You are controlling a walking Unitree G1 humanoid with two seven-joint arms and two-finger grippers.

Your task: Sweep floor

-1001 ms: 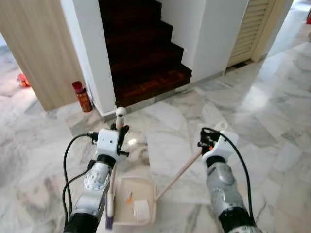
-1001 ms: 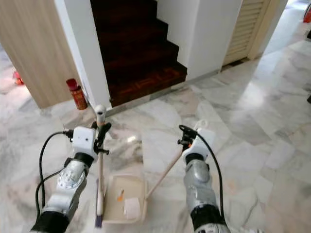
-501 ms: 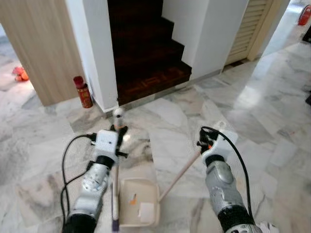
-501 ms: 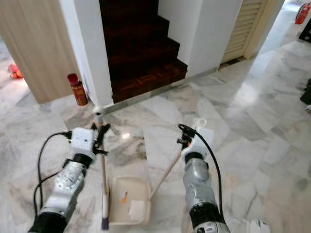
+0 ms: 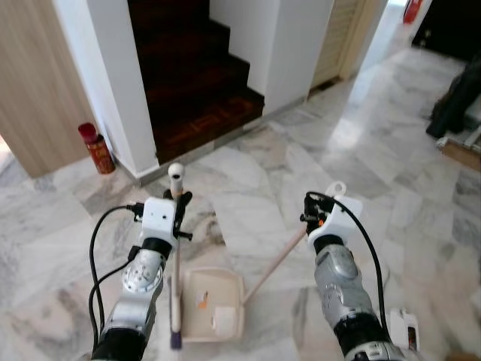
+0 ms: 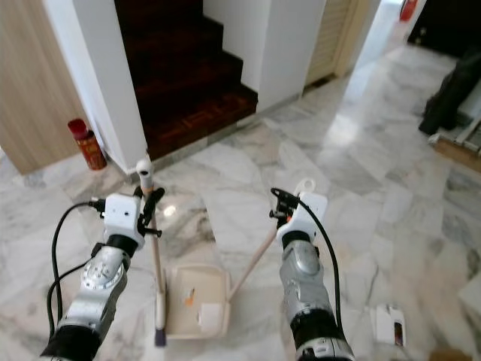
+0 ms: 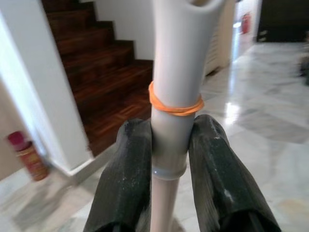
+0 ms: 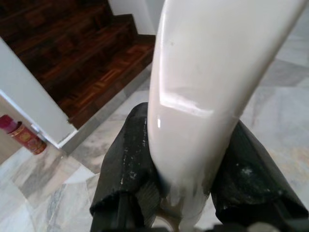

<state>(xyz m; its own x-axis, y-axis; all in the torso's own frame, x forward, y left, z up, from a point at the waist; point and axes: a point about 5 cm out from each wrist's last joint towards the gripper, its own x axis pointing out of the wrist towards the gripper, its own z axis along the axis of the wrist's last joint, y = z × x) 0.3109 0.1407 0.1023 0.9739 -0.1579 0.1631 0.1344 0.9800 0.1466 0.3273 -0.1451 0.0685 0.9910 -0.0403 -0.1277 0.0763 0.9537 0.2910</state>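
Two grippers, left gripper (image 7: pixel 169 159) clamping broom (image 5: pixel 176 256), right gripper (image 8: pixel 186 159) clamping dustpan (image 5: pixel 213 304), paper scraps probably inside.

Marble floor (image 5: pixel 248 180) with dustpan (image 5: pixel 213 304)

Broom (image 5: pixel 176 278) left of dustpan (image 5: pixel 213 304)

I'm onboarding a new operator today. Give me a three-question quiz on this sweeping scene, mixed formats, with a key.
1. True or false: the left pincer is shut on the broom handle.
2. What lies in the dustpan? A) small scraps B) water C) a shoe
3. Fill in: the right pincer grips the dustpan's ___.

Key: 1 true; 2 A; 3 handle.
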